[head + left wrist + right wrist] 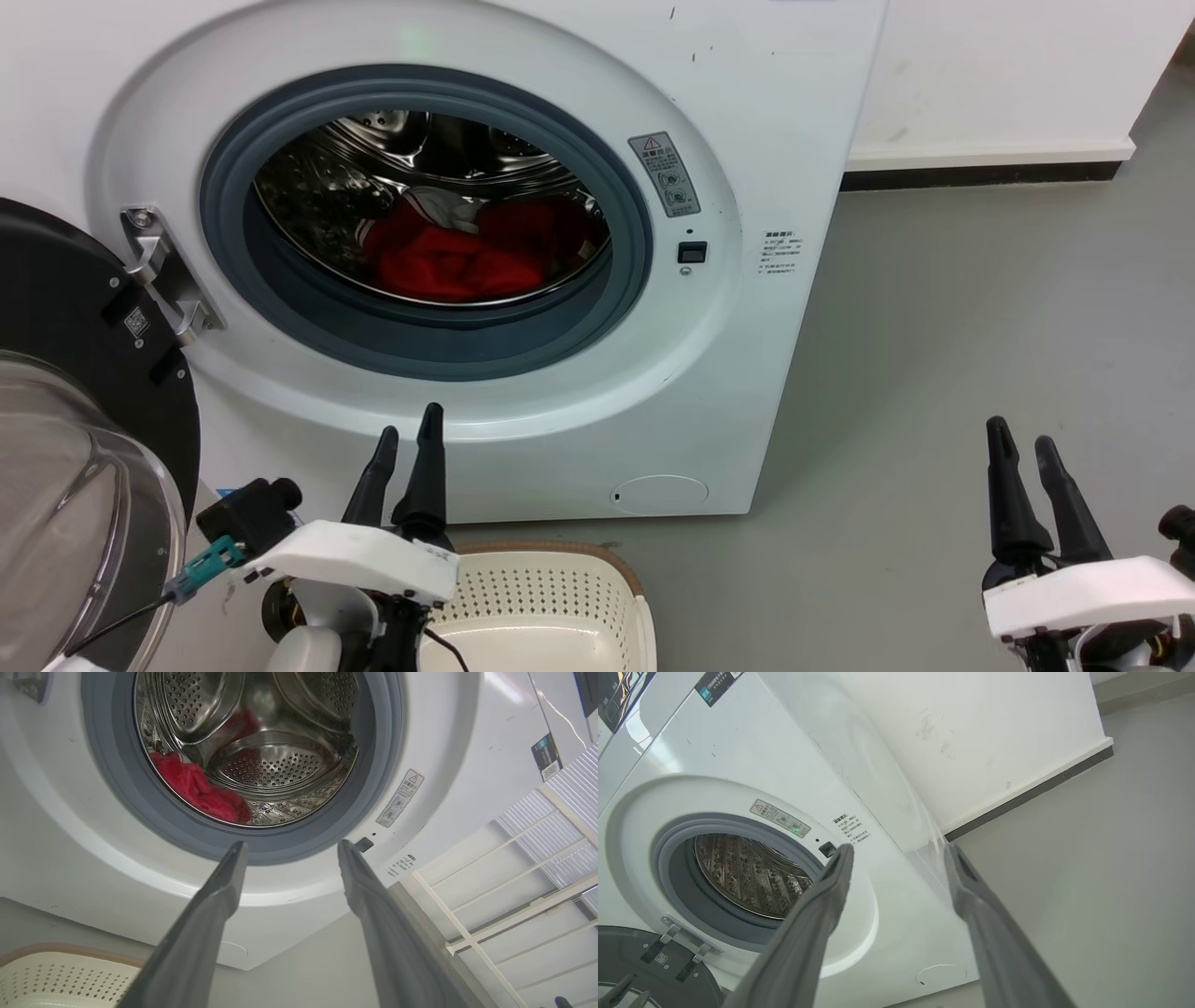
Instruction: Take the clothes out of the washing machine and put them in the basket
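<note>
The white washing machine (747,121) stands in front of me with its door (84,439) swung open to the left. Red clothes (457,257) lie low in the steel drum, also visible as red clothes (198,788) in the left wrist view. The cream perforated basket (551,597) sits on the floor below the porthole, with nothing visible inside the part that shows. My left gripper (409,443) is open, below the porthole and just left of the basket, with nothing between its fingers. My right gripper (1024,443) is open over the floor, right of the machine.
Grey floor (980,327) stretches to the right of the machine. A white wall with a dark skirting board (980,173) runs behind. The open door's glass bowl (65,495) juts out at the lower left. A white slatted frame (528,872) appears in the left wrist view.
</note>
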Controlling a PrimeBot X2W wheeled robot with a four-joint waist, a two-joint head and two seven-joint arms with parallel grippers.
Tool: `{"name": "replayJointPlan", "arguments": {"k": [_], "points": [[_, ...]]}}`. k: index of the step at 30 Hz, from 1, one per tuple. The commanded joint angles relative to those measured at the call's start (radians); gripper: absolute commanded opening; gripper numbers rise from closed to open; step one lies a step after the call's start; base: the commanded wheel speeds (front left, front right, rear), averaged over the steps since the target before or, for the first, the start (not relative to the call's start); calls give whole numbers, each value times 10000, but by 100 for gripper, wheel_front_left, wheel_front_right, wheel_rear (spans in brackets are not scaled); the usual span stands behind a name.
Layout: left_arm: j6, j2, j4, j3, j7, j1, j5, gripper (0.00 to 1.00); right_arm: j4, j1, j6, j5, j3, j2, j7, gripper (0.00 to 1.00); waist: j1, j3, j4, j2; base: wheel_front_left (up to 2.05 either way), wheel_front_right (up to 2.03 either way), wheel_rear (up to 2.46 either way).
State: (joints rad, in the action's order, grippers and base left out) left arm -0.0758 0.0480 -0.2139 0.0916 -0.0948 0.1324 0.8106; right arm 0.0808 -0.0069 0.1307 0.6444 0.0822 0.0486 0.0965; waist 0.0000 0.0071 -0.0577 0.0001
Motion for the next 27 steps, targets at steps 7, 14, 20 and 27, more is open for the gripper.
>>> {"name": "replayJointPlan", "arguments": {"k": [7,14,20,27], "points": [[205,29,111,278,-287,296,-1324,100,-189,147,1,-1387,-41,32,271,100,0,-31,-42,-1,0,0,0],[301,29,64,418,-483,329,-2323,100,-294,171,1,-2399,-114,32,467,100,0,-21,-103,-1,0,0,0],[368,29,102,537,-636,360,-3023,100,-292,237,1,-3118,-159,31,629,100,0,-30,-131,-1,0,0,0],[458,30,79,695,-811,384,-3802,100,-178,266,0,-3916,-134,30,801,100,0,-48,-128,-1,0,0,0]]}}
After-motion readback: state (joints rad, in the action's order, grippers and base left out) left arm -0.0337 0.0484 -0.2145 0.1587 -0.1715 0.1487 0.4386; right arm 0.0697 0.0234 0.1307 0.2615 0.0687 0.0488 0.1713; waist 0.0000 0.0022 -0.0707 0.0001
